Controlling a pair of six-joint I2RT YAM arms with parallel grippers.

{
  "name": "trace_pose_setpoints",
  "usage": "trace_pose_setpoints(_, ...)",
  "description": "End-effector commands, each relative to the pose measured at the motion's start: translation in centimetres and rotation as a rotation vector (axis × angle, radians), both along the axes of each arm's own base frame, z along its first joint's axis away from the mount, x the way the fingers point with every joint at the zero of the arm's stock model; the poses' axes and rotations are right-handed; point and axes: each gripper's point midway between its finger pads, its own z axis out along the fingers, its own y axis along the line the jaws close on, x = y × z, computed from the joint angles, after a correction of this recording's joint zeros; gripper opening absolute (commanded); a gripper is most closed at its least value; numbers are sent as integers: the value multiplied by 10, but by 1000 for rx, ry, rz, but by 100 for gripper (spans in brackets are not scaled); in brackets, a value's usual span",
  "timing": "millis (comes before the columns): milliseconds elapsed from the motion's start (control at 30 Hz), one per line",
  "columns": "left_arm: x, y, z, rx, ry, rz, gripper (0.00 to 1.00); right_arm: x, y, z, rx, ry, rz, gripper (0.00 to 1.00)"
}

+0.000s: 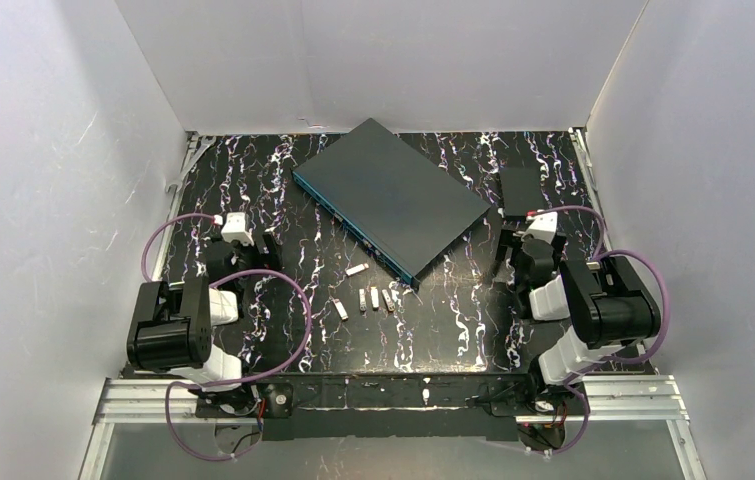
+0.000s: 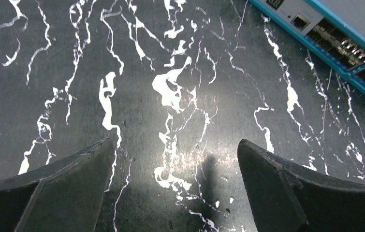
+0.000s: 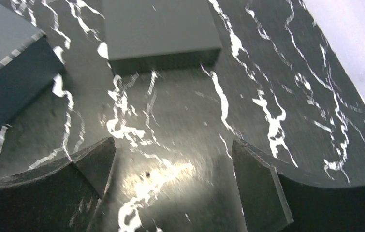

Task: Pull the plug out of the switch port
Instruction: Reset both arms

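Grip belongs, we judge, on the small stiff plug's end outside the switch [image 1: 393, 195]; left gripper [image 2: 174, 142] and right gripper [image 3: 173, 142] gape wide.

Both arms stand on the aluminium rail [image 1: 633, 397]. Just beyond the rail, the left arm [image 1: 178, 325] has a bulky glossy black joint housing, then white link shells and a small white block farther out. A thin purple cable [image 1: 309, 320] loops off it. The right arm [image 1: 593, 300] matches, with its own purple cable [image 1: 666, 305]. Farthest from the rail, the left gripper [image 2: 174, 141] and right gripper [image 3: 172, 140] carry matte dark grey, wedge-shaped fingers.
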Motion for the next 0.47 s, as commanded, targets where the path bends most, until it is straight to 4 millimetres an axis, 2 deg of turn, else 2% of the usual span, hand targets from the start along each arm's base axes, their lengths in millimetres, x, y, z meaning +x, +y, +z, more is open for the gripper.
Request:
trace_pose_setpoints(0, 9, -3, 24, 28, -106, -29, 98, 20, 9, 21, -12, -62, 59, 99)
trace_pose_setpoints(67, 13, -1, 23, 29, -100, -21, 98, 22, 9, 27, -16, -97, 63, 99)
trace_pose_setpoints(433, 15, -4, 20, 95, -68, 11, 98, 21, 8, 24, -18, -81, 59, 99)
